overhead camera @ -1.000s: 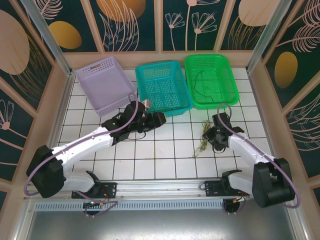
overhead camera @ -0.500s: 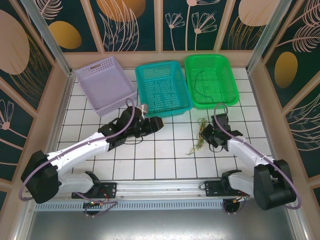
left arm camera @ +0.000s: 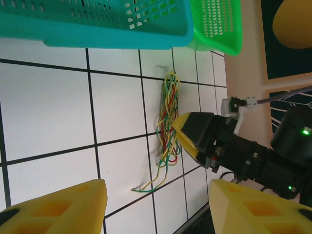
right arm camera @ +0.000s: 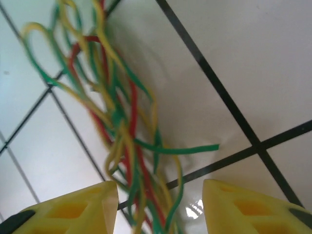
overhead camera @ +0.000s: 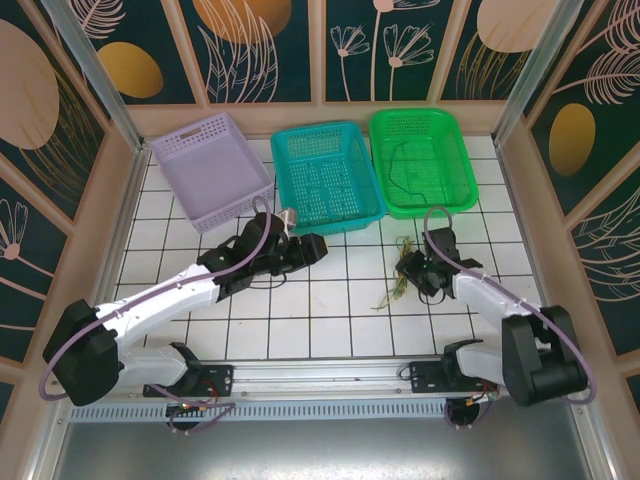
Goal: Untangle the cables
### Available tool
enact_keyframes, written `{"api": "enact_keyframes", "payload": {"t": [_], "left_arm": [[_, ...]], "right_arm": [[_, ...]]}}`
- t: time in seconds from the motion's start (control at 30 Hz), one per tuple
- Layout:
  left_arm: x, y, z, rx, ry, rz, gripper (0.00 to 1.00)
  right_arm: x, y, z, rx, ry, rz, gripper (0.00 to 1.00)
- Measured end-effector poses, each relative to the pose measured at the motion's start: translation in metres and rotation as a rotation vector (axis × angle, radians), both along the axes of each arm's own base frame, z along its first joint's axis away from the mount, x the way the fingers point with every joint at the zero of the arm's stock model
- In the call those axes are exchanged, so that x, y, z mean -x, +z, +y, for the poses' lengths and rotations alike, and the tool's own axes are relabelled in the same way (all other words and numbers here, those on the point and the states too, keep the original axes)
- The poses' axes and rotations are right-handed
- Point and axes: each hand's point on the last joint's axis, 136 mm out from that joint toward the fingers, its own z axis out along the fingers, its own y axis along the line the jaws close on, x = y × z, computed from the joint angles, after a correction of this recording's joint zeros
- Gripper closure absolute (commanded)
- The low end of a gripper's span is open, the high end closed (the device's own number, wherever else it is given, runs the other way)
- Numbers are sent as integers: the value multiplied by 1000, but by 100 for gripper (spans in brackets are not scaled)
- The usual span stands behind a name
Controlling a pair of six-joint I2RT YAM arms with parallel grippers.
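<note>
While the tangled cables [right arm camera: 127,146] lie on the white tiles [overhead camera: 330,300] near the green basket [overhead camera: 464,160], the right gripper [right arm camera: 160,186] sits over their middle, fingers parted, gripping nothing. The left gripper [left arm camera: 156,187], well apart, also stands open.

Two arms, left arm [overhead camera: 165,297] and right arm [overhead camera: 485,293]: white link shells, black joints, black bases. Thin lilac cable [left arm camera: 285,95] looping along each. Chunky wedge-shaped yellow fingers [left arm camera: 58,207], hollow pockets. Small green light [left arm camera: 305,131] glowing on right wrist.
</note>
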Motion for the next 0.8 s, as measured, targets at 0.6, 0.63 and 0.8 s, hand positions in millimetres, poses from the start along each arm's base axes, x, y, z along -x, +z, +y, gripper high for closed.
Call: {"api": "enact_keyframes", "payload": {"t": [0.6, 0.63, 0.8], "left_arm": [[-6, 20, -21, 40, -73, -43, 51], [-8, 24, -25, 54, -82, -54, 53], [-11, 40, -40, 124, -129, -94, 64]], "right_arm": [[24, 135, 86, -183, 426, -530, 100], [26, 135, 88, -189, 448, -531, 100], [36, 120, 102, -217, 557, -474, 100]]}}
